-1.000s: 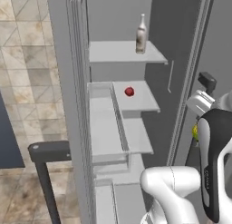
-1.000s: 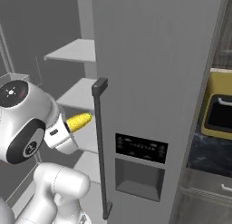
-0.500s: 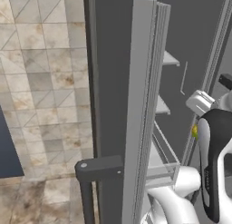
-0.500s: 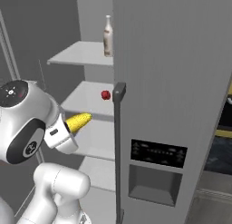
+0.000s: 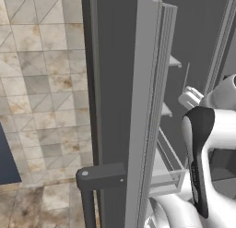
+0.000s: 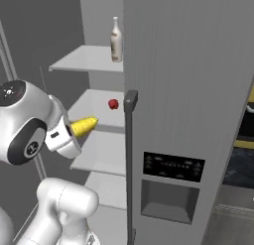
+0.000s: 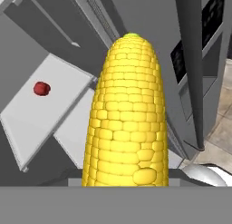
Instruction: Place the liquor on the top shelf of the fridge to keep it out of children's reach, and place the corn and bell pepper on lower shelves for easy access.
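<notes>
We are carrying the corn (image 6: 84, 125), fingers clamped on its base, tip pointing into the open fridge (image 6: 183, 90) toward the lower shelves (image 6: 101, 154). The liquor (image 6: 116, 39) is standing on the top shelf (image 6: 84, 59) and the bell pepper (image 6: 113, 104) is sitting on the shelf below, so we are judging this the last placement. Next we are needing to reach in over a free lower shelf, clear of the door edge, and release.

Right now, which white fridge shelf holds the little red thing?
The middle shelf, carrying the bell pepper; the top shelf above holds the liquor.
</notes>
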